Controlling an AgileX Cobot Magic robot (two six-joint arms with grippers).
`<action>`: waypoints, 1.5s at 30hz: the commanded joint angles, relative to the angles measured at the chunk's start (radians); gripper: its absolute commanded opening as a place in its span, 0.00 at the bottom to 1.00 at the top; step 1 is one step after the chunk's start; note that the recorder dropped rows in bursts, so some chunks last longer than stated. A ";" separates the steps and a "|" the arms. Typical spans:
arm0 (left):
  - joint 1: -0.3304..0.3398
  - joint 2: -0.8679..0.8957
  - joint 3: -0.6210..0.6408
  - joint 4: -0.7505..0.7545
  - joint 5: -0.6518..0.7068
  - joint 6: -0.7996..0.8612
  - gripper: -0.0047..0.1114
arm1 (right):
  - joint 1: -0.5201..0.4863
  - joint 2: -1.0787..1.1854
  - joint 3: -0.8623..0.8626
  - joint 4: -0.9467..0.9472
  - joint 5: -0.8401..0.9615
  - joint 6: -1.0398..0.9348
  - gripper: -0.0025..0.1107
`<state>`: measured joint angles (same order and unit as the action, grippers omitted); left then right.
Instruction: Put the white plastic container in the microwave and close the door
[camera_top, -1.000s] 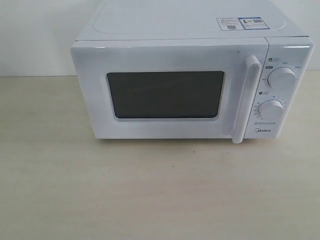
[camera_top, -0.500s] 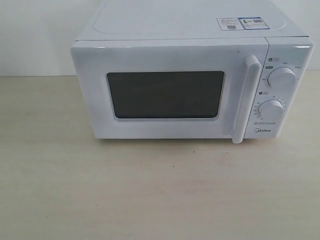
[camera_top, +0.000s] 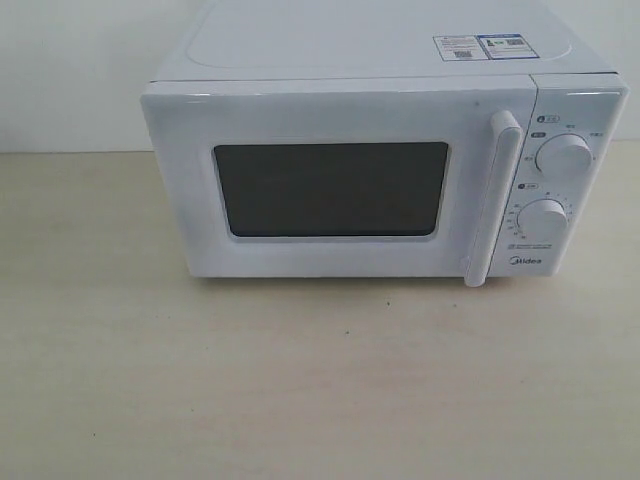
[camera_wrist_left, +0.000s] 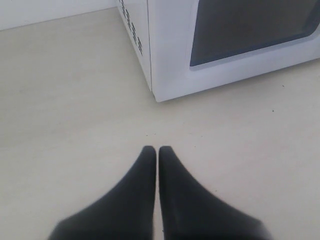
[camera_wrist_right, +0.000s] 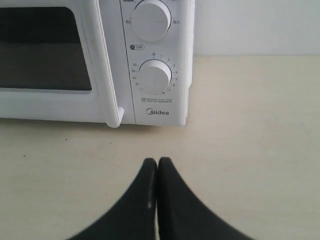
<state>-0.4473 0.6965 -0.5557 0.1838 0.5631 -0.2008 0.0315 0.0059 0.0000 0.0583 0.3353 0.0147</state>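
Only the right gripper has moved: door (camera_top: 330, 190) shut, container unseen (inside, perhaps); left gripper (camera_wrist_left: 157, 150) idle, right gripper (camera_wrist_right: 157, 161) moving, all 4 fingers together.

Layout: white boxy microwave (camera_top: 350, 45) sits on the pale wood-grain counter (camera_top: 300, 390), w/ the plain white wall (camera_top: 60, 70) behind it.

White door w/ dark rectangular window (camera_top: 335, 190) lies flush across the front's left & mid. White vertical bar handle (camera_top: 495, 200) is at the door's right edge. Right of it are two round white dials, upper dial (camera_top: 563, 157) directly above lower dial (camera_top: 543, 220). Two small printed labels (camera_top: 480, 46) are on top, front right. Counter runs left, right & in front. Black left gripper (camera_wrist_left: 157, 150) is over the counter in front of the microwave's left front corner, apart from it. Black right gripper (camera_wrist_right: 157, 161) is over the counter in front of the dials, apart.
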 joint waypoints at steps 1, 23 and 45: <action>-0.003 -0.005 0.003 -0.008 -0.016 -0.009 0.08 | -0.002 -0.006 0.000 0.011 0.000 0.037 0.02; -0.003 -0.005 0.003 -0.008 -0.017 -0.009 0.08 | -0.002 -0.006 0.000 0.011 0.000 0.037 0.02; 0.216 -0.662 0.068 -0.044 -0.092 -0.100 0.08 | -0.002 -0.006 0.000 0.011 0.000 0.037 0.02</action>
<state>-0.2582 0.1138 -0.5139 0.1569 0.4796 -0.2761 0.0315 0.0059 -0.0002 0.0691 0.3377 0.0533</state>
